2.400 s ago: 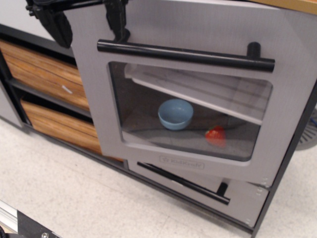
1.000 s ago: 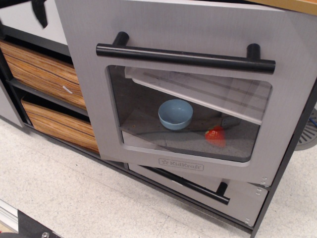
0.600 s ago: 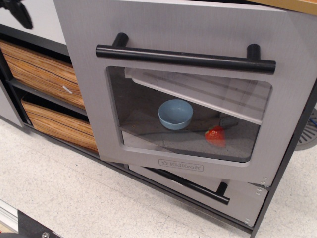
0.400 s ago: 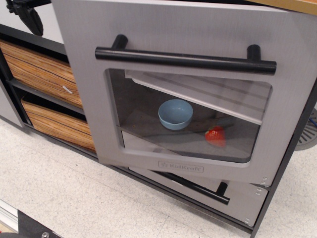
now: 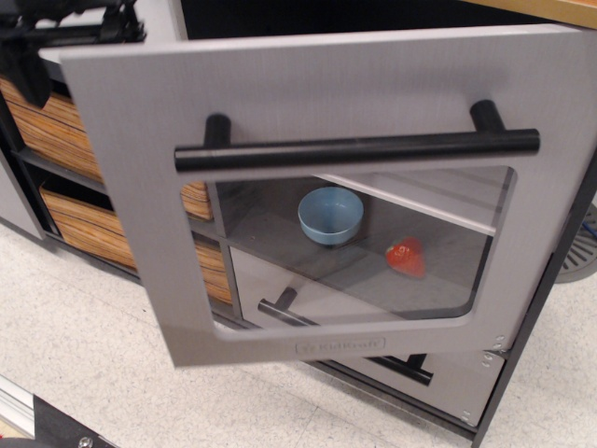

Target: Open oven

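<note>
The grey oven's large silver door point(image 5: 308, 93) has swung out wide on its right-side hinge, with its left edge nearest the camera. Its long black bar handle point(image 5: 354, 149) runs above the clear rounded window point(image 5: 373, 261), and the logo point(image 5: 340, 346) sits below. Through the window I see a light blue bowl point(image 5: 330, 215) and a small red item point(image 5: 405, 254) on the oven floor. My black gripper point(image 5: 70, 23) is at the door's top left corner, partly cut off by the frame edge. I cannot tell how its fingers stand.
Below the oven is a smaller windowless grey drawer point(image 5: 452, 387) with a black handle point(image 5: 280, 308). Orange wood-grain drawers point(image 5: 79, 229) stand to the left, partly behind the door. The pale speckled floor point(image 5: 112, 373) lies in front. A wooden countertop edge point(image 5: 560, 9) is at top right.
The oven door has swung much further out, its left edge moving toward the camera and left. The gripper is still by the door's top left corner.
</note>
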Action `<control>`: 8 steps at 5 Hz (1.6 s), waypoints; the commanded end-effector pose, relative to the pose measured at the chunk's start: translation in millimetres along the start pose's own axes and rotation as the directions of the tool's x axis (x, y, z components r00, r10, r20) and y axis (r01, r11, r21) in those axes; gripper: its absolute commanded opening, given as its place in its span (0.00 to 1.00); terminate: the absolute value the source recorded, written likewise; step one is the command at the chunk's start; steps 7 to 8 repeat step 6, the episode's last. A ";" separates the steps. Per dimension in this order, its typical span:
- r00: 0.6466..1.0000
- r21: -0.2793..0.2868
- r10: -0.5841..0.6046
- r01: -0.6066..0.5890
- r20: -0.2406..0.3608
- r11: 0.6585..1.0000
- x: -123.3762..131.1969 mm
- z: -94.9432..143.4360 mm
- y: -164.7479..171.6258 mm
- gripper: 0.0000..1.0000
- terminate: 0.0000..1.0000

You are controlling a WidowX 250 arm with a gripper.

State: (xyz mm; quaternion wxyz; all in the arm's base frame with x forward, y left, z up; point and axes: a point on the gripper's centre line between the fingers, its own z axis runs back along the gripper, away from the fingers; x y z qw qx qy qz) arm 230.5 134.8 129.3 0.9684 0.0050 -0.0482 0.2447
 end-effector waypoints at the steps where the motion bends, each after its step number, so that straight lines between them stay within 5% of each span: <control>1: 0.983 -0.103 -0.182 0.181 -0.005 0.978 -70.5 -3.7 -21.3 1.00 0.00; 2: 0.980 -0.174 -0.188 0.176 -0.057 0.969 -94.1 -0.1 -59.1 1.00 0.00; 3: 0.981 -0.214 -0.191 0.183 -0.019 0.960 -94.8 11.1 -81.8 1.00 0.00; 5: 0.981 -0.214 -0.191 0.183 -0.019 0.960 -94.8 11.1 -81.8 1.00 0.00; 6: 0.981 -0.214 -0.191 0.183 -0.019 0.960 -94.8 11.1 -81.8 1.00 1.00; 8: 0.981 -0.214 -0.191 0.183 -0.019 0.960 -94.8 11.1 -81.8 1.00 1.00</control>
